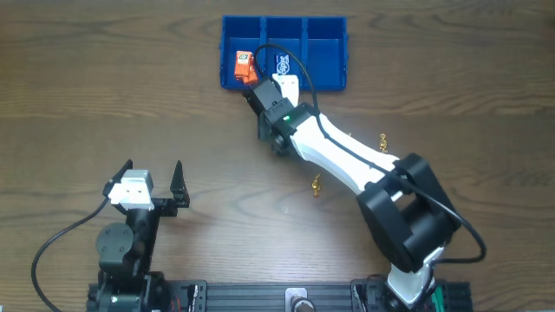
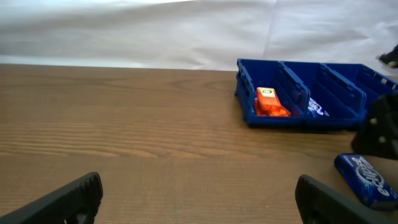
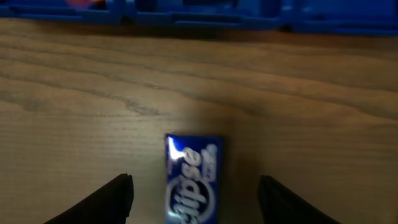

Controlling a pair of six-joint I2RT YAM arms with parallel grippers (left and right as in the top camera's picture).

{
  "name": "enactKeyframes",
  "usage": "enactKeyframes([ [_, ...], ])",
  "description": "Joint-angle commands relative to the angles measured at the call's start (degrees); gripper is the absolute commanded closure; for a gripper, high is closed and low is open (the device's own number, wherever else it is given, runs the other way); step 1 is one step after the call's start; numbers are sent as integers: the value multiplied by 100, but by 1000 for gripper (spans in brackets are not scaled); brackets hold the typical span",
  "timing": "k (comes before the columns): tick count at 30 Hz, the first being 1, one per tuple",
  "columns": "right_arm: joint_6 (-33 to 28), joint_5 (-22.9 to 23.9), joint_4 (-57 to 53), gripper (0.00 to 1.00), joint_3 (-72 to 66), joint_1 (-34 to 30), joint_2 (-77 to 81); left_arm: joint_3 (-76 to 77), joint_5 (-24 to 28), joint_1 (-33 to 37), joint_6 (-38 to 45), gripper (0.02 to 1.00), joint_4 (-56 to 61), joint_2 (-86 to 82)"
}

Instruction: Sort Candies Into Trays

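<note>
1. Tabletop of brown wood grain [image 1: 87, 104] is carrying everything I am working with.
2. Blue plastic three-compartment tray [image 1: 328, 61] is sitting at the far edge, holding an orange wrapped candy [image 1: 244, 65] in its left compartment and a blue packet [image 1: 282, 62] in the middle one.
3. Right gripper [image 3: 196, 186] is hovering just in front of the tray, fingers spread wide.
4. Left gripper [image 1: 153, 169] is waiting near its base, fingers apart, holding nothing.
5. Flat blue foil-wrapped candy bar [image 3: 189, 180] is lying on the wood between my right fingers, a gap on each side. I am judging it light, fairly stiff and slick, so I am planning to pinch across its narrow width, mid-length.
6. Two small gold-wrapped candies [image 1: 316, 185] are lying beside the right arm.
</note>
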Motion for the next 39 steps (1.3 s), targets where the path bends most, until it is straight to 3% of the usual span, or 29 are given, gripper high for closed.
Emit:
enactKeyframes([
  [1, 223, -151, 208, 327, 7, -39, 494, -83, 98, 35, 81, 20, -234, -48],
  [10, 225, -321, 245, 334, 7, -103, 772, -83, 98, 35, 81, 23, -234, -50],
  [16, 225, -361, 221, 614, 7, -103, 811, -83, 98, 35, 81, 23, -234, -48],
  [20, 223, -361, 223, 741, 7, -70, 780, -83, 98, 35, 81, 20, -234, -48],
  [25, 170, -210, 85, 761, 7, 74, 63, -83, 98, 35, 81, 20, -234, -48],
  [29, -243, 295, -52, 746, 348, 48, -721, -83, 98, 35, 81, 20, -234, -50],
  [35, -1038, 697, -1058, 739, 2557, -479, -411, -83, 98, 35, 81, 20, -234, -48],
  [39, -1617, 726, -1231, 735, 3936, -719, 295, -83, 98, 35, 81, 20, -234, -50],
])
